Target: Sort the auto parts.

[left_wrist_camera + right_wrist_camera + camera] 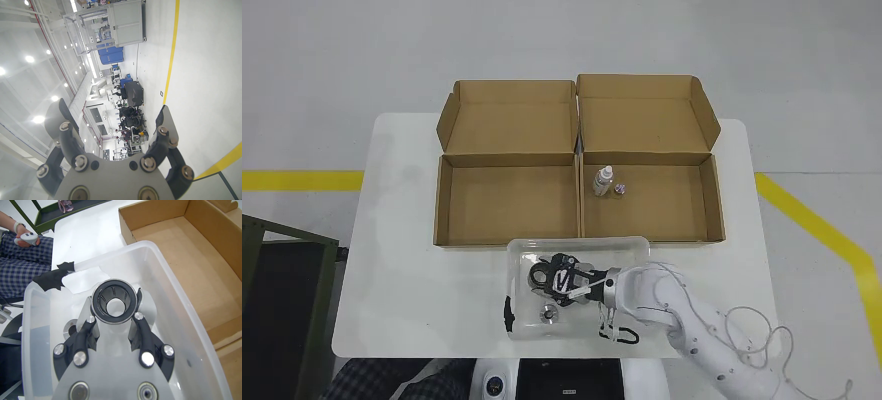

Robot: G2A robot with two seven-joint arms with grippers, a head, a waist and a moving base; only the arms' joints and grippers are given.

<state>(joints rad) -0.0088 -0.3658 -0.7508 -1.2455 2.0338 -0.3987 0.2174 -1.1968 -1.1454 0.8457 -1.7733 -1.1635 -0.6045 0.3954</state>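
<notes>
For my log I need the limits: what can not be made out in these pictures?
- Small part in the right box: top view, too small to identify.
- Round metal part: right wrist view, half hidden by the right gripper holding the bearing.

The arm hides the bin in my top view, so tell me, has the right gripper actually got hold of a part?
Observer: Yes. The right gripper is shut on a linear bearing, held by its sides inside the clear plastic bin.
Operator: And the left gripper, what is it doing?
Observer: The left gripper is open and holds nothing.
</notes>
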